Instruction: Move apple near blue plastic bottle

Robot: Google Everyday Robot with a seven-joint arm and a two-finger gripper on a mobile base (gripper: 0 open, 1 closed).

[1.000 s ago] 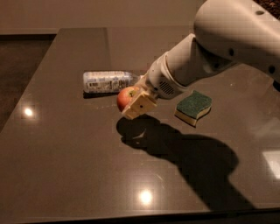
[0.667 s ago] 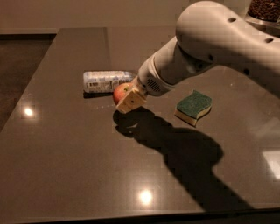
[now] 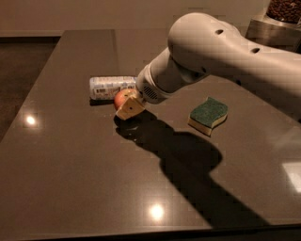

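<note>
As I watch through the one camera, a dark, glossy table (image 3: 70,179) fills most of the scene, with two small bright light reflections (image 3: 30,120) on it, one at far left and one near the bottom edge; left of the table's middle, the blue plastic bottle (image 3: 110,87) lies on its side, its pale printed label facing me and its length running left to right; just beside the bottle's right end, and slightly nearer to me, is the apple (image 3: 122,97), round and red-orange, so close to the bottle that I cannot tell whether they touch; the gripper (image 3: 127,104) is opening at the apple, with one pale, wedge-shaped finger (image 3: 132,108) lying across the fruit's lower right side; I cannot tell whether the apple rests on the table or hangs just above it; a dark shadow (image 3: 183,160) lies beneath it and spreads to the lower right; from the gripper, the thick white arm (image 3: 211,52) rises up and to the right, leaving view at the right edge; below the arm, well apart from the apple, a green-and-yellow wavy sponge (image 3: 208,114) lies flat on the table, green face up; at the top right corner stands a container (image 3: 284,9) of dark brown pieces.
</note>
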